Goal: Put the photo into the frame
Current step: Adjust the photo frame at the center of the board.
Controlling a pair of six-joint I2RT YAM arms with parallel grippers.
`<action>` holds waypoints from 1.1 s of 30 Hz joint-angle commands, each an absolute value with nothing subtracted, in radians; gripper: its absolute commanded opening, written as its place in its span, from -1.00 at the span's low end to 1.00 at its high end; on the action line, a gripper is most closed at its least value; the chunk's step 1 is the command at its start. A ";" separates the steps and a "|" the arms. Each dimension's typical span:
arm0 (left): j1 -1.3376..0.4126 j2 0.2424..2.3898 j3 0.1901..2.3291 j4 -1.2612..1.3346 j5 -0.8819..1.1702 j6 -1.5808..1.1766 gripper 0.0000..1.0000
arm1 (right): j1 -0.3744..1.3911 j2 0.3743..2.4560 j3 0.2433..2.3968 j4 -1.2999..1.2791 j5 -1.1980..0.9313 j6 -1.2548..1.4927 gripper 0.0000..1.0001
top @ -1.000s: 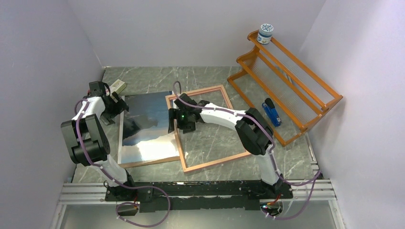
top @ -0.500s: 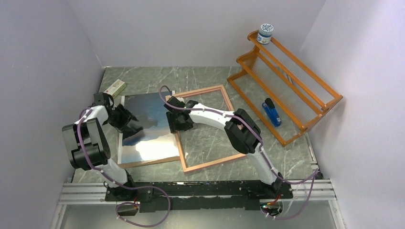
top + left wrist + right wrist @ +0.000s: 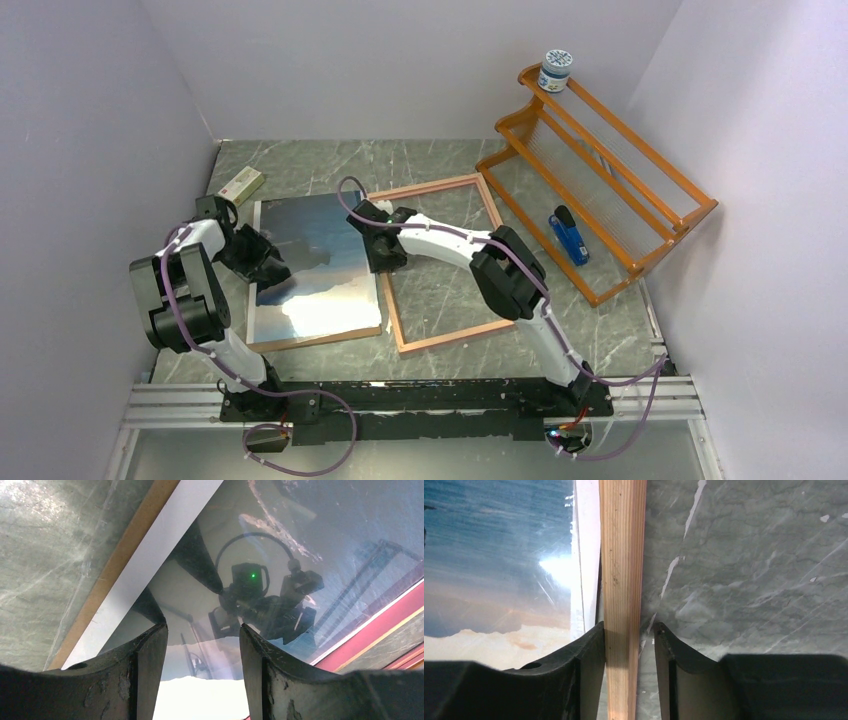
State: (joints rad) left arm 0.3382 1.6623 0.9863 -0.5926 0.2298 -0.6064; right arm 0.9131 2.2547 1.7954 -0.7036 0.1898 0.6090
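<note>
The photo (image 3: 315, 270), a glossy sea-coast print, lies face up on the brown backing board (image 3: 300, 342) at the left of the table. The pinkish wooden frame (image 3: 430, 186) lies flat to its right, its left rail beside the photo's right edge. My right gripper (image 3: 385, 258) is low over that rail. In the right wrist view the gripper (image 3: 629, 625) is open. Its jaws straddle the rail (image 3: 623, 555): the left one touches it, the right one stands clear. My left gripper (image 3: 272, 270) hovers over the photo's left part, open and empty (image 3: 202, 627), above the photo's shiny surface (image 3: 300, 530).
An orange wooden rack (image 3: 600, 170) stands at the back right with a small jar (image 3: 556, 70) on its top bar. A blue stapler (image 3: 568, 235) lies under it. A small pale box (image 3: 240, 184) lies at the back left. Walls close in on both sides.
The frame has swung right off the photo's corner, so its left rail now lies beside the photo's edge. My left gripper has moved from the board's far-left corner onto the photo.
</note>
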 commanded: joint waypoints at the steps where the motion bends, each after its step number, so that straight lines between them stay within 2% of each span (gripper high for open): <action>1: 0.342 1.668 1.025 -0.602 0.212 -0.604 0.20 | 0.886 2.285 1.861 -0.745 0.276 0.625 -0.20; 5: 0.343 1.662 1.040 -0.609 0.218 -0.586 0.23 | 0.860 2.308 1.908 -0.763 0.240 0.626 -0.16; 8: 0.343 1.640 1.063 -0.618 0.239 -0.569 0.30 | 0.853 2.255 1.889 -0.732 0.179 0.610 0.07; 12: 0.342 1.610 1.103 -0.646 0.243 -0.535 0.58 | 0.826 2.155 1.836 -0.671 0.040 0.609 0.34; 16: 0.343 1.578 1.112 -0.685 0.227 -0.510 0.76 | 0.818 2.081 1.775 -0.597 -0.120 0.608 0.35; 21: 0.344 1.525 1.054 -0.702 0.281 -0.522 0.63 | 0.825 2.015 1.649 -0.483 -0.272 0.686 0.16; 25: 0.342 1.495 0.989 -0.694 0.334 -0.549 0.42 | 0.845 2.008 1.571 -0.442 -0.309 0.740 0.07; 28: 0.343 1.491 0.954 -0.690 0.359 -0.560 0.24 | 0.882 2.008 1.542 -0.440 -0.288 0.763 0.05; 33: 0.341 1.470 0.890 -0.662 0.386 -0.576 0.16 | 0.948 2.029 1.561 -0.530 -0.164 0.786 0.09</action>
State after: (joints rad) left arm 0.3389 1.5146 0.9264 -0.6781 0.3393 -0.5476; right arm 0.9001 2.0293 1.5375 -0.4957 -0.2440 0.7441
